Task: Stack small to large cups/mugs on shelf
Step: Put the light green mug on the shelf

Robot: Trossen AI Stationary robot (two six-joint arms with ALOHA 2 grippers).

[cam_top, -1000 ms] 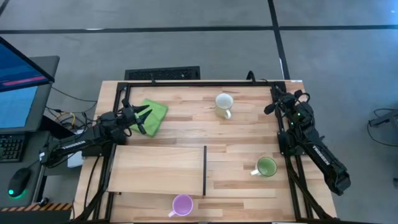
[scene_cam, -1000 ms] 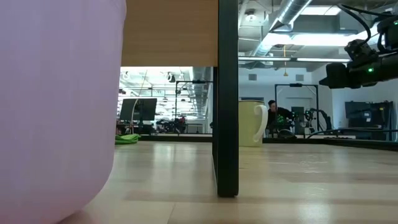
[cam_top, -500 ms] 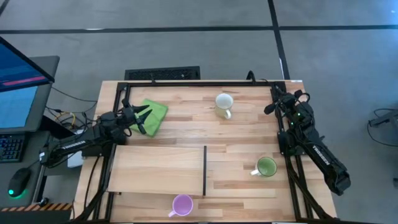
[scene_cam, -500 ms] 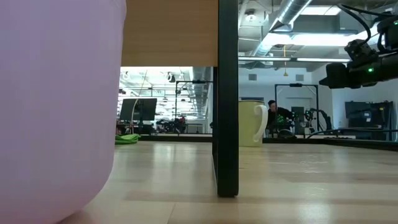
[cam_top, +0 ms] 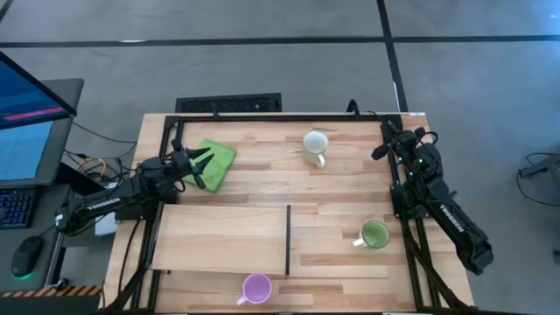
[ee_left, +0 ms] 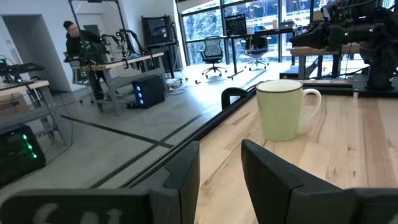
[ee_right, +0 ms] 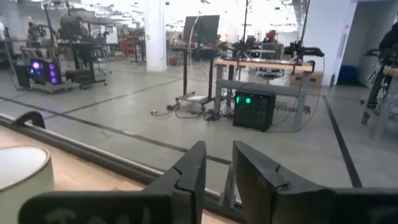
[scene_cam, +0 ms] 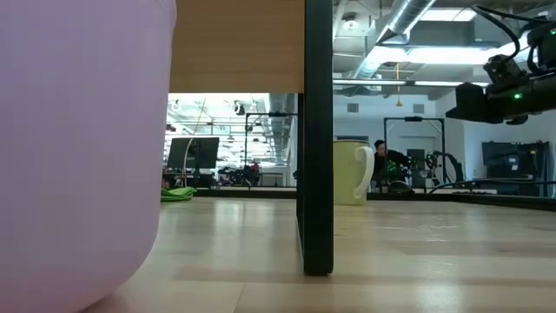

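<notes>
The pale plywood shelf board [cam_top: 223, 239] is raised above the table's front left, its long axis running left to right, its dark strip on the right short edge. The light purple mug [cam_top: 256, 288] is sitting just beside its front edge, the green mug [cam_top: 374, 234] to its right, the cream mug [cam_top: 315, 145] near the back. The left gripper [cam_top: 199, 165] is hovering over the folded green cloth [cam_top: 216, 161], fingers slightly parted, empty. The right gripper [cam_top: 381, 146] is waiting at the back right, fingers narrowly apart.
</notes>
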